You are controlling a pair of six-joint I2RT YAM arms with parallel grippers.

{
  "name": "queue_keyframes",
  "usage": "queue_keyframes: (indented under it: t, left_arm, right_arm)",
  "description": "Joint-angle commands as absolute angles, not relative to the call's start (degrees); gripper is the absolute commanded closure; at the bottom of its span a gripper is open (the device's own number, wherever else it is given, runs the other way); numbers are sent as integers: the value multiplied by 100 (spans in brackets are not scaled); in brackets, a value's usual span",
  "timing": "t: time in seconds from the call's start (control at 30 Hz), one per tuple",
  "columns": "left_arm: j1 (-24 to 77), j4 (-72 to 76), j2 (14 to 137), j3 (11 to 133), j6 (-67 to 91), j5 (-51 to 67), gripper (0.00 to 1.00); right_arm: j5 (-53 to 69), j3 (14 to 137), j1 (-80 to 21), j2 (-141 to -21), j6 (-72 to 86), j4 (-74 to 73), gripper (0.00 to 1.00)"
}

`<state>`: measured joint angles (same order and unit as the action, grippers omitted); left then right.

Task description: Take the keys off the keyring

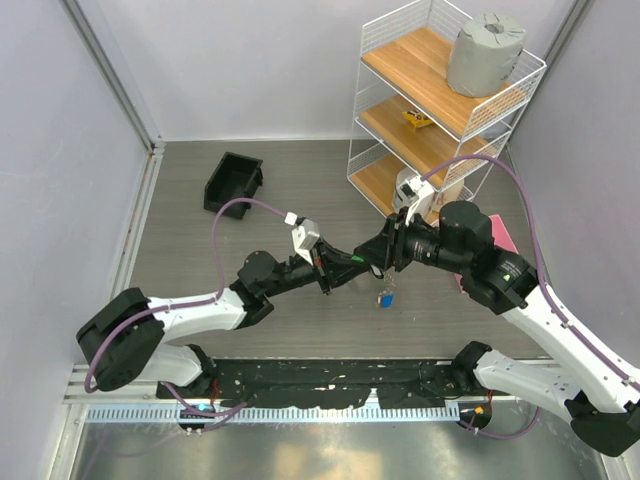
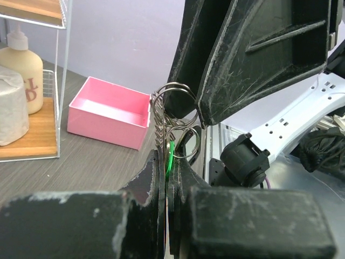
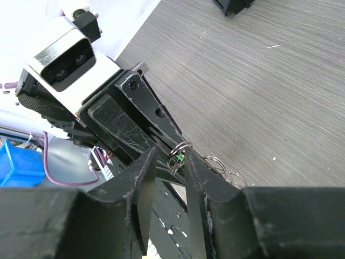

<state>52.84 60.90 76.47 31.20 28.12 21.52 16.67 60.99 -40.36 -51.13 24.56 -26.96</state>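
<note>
Overhead view: the two arms meet nose to nose above the middle of the table [image 1: 300,330], the left gripper [image 1: 347,263] reaching in from 8 o'clock and the right gripper [image 1: 386,250] from 4 o'clock. The keyring [image 2: 175,116], a cluster of grey wire loops with a fine chain, sits at that meeting point, off the table surface. Left wrist view: the left jaws are pressed together, with a sliver of the green key [image 2: 170,156] pinched between the fingertips. The wire loops rise from the fingertips toward 12 o'clock, into the space between the two black fingers of the right gripper. Right wrist view: the right jaws stand apart with a clear gap and one wire loop lies between the tips. Whether either pad touches the wire cannot be told. Further loops lie just beside the right-hand finger, at 4 o'clock of the gap. Overhead view again: the remaining keys [image 1: 385,298], seen as a small blue and yellow spot, hang at 6 o'clock just below the meeting point. A black bin [image 1: 233,183] stands at 10 o'clock, well apart. A wire shelf [image 1: 440,100] stands at 1 o'clock. A pink tray [image 2: 110,113] rests on the table near the shelf.
</note>
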Motion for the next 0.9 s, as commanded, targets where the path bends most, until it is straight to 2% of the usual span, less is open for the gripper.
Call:
queue_keyframes:
  t: [0.0,0.2,0.27,0.33,0.53,0.77,0.87]
  left_arm:
    - [5317,6750,7664,3252,2821,2355,100]
    - [5335,6715,7647,3296,2769,2373,100]
    - [5335,6697,7603,3296,2707,2373,100]
    - [5335,6627,7524,3278,2471,2373,100]
    - [5335,5574,7024,3261,926,2329,100]
    - [5335,4405,6435,3190,-1578,2286,100]
    - [5352,3816,6258,3191,-2520,1944,100]
  right_arm:
    - [1766,6354,-4034,-5133,2435,-2364,67]
    - [1854,6381,-4034,-5203,2452,-2434,78]
    - [1837,6390,-4034,-5203,2470,-2478,89]
    - [1828,6407,-4034,-5203,2540,-2610,95]
    - [2039,6600,-3982,-5352,2856,-2953,95]
    - [2943,6785,-3630,-5686,3690,-3120,95]
    - [3102,7004,-3525,-5975,3700,-3699,95]
